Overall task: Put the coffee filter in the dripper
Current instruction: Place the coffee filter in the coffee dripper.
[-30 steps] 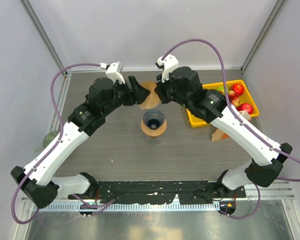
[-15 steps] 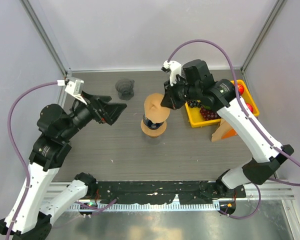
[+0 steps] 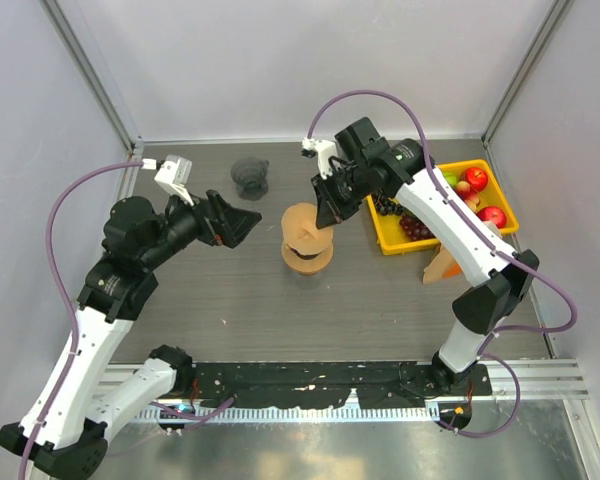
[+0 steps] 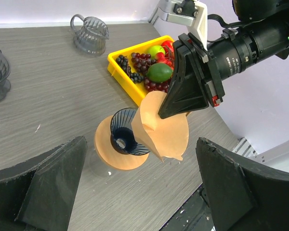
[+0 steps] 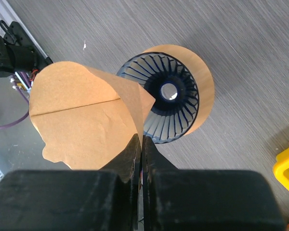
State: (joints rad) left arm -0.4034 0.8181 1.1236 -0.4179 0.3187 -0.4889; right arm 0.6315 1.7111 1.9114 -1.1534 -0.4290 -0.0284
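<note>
Above the table (image 5: 241, 38), right fingers (image 5: 127, 163) pinch the coffee filter (image 5: 82, 120) edge

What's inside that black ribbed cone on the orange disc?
Only ribs and a bottom hole show inside the black ribbed cone. The brown paper filter, pinched in the right tool, hides one side of it.

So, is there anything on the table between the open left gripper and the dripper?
No. In the top view only bare table lies between the left gripper and the dripper; the left wrist view agrees.
</note>
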